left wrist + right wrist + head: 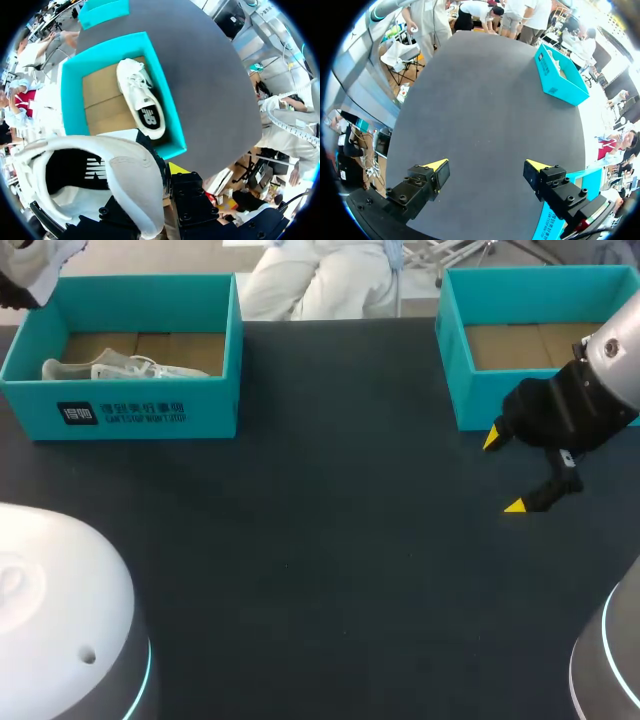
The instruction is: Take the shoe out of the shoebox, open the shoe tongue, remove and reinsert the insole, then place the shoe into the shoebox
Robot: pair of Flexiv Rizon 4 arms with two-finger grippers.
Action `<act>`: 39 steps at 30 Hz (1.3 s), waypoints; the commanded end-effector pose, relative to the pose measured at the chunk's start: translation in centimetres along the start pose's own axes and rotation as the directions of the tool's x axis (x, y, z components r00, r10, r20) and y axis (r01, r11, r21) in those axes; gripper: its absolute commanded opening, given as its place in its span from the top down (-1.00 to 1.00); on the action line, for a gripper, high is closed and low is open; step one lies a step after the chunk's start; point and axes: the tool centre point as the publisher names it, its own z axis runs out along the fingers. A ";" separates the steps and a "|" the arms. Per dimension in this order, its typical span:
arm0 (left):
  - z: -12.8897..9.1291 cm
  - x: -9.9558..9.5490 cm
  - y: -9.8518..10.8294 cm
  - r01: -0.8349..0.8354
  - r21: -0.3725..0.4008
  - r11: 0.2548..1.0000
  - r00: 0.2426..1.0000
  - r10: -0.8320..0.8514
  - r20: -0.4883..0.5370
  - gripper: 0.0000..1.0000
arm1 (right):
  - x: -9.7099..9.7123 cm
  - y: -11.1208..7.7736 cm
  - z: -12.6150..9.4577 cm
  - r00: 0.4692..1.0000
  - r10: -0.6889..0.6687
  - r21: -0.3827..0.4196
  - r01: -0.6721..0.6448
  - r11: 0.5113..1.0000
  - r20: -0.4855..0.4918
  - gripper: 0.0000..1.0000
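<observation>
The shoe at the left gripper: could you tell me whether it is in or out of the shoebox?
Out. The shoe is held up at the left gripper, above the shoebox, where a second shoe lies.

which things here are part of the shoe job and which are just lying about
Job: lifted white shoe; left shoebox.
Lying about: second white shoe inside that box; right shoebox, empty as far as it shows.
</observation>
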 end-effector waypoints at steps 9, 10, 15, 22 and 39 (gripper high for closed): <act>-0.3 -1.3 0.2 -0.001 0.005 1.000 0.999 0.002 -0.047 1.00 | 0.0 0.1 0.1 1.000 0.001 0.002 -0.001 1.000 0.000 -1.00; -0.3 -1.3 0.2 -0.001 0.005 1.000 0.999 0.002 -0.047 1.00 | 0.0 0.1 0.1 1.000 0.001 0.002 -0.001 1.000 0.000 -1.00; -1.1 -2.1 1.3 -0.433 0.026 0.901 0.901 0.433 -0.017 1.00 | 0.0 0.1 0.1 1.000 0.001 0.002 -0.001 1.000 0.000 -1.00; -1.2 -2.9 4.1 -0.894 -0.146 0.423 0.441 0.887 -0.133 1.00 | 0.0 0.1 0.1 1.000 0.001 0.002 -0.001 1.000 0.000 -1.00; -1.9 -2.8 4.8 -0.943 -0.318 -0.098 0.021 0.937 -0.349 1.00 | 0.0 0.1 0.1 1.000 0.001 0.002 -0.001 1.000 0.000 -1.00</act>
